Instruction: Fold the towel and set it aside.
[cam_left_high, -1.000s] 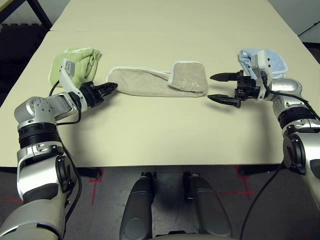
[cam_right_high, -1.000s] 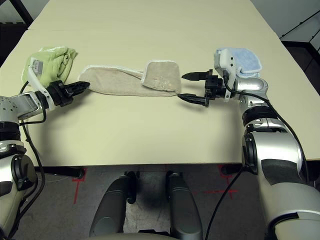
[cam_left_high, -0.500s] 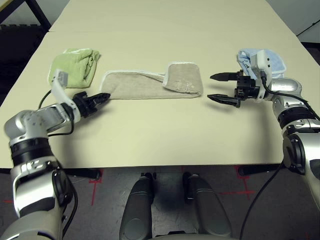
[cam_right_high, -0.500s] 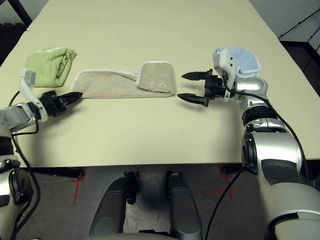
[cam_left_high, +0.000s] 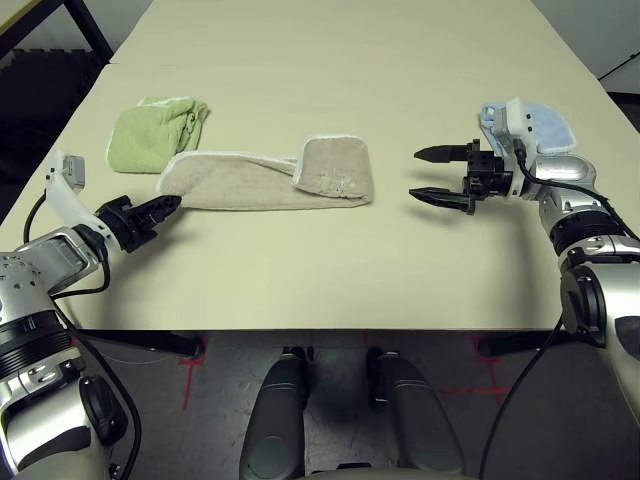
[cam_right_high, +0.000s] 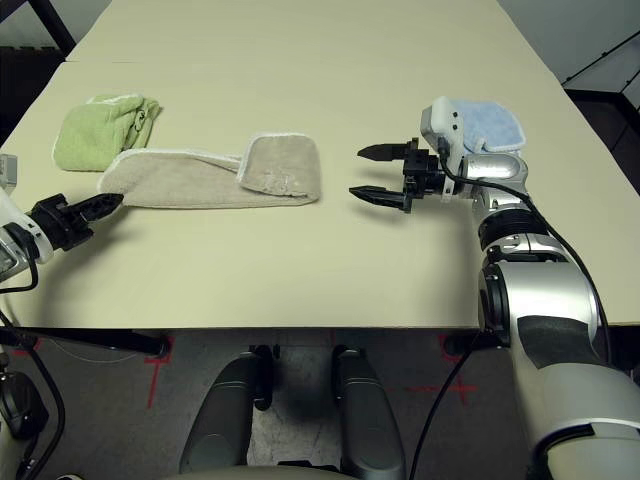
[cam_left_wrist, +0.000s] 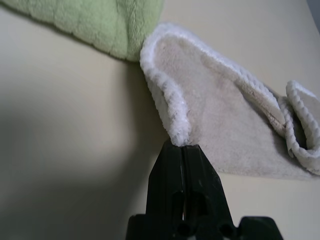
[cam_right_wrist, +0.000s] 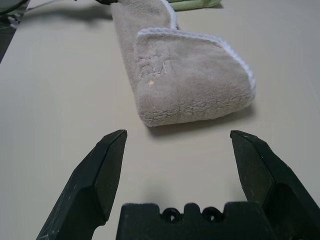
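Note:
The beige towel (cam_left_high: 260, 180) lies folded into a long strip across the middle of the table, its right end doubled back over itself. My left gripper (cam_left_high: 170, 203) is shut on the white-edged left tip of the towel (cam_left_wrist: 220, 115), low at the table surface. My right gripper (cam_left_high: 425, 173) hovers open a short way to the right of the towel's folded end (cam_right_wrist: 185, 80), apart from it, with nothing between its fingers (cam_right_wrist: 102, 170).
A folded light green towel (cam_left_high: 155, 132) lies at the back left, touching the beige towel's left end. A light blue towel (cam_left_high: 535, 118) lies at the back right, behind my right wrist. Bare tabletop (cam_left_high: 330, 270) stretches along the front.
My left gripper has pulled back to the left and toward the front edge, dragging the towel leftward. The right gripper has stayed open in about the same place.

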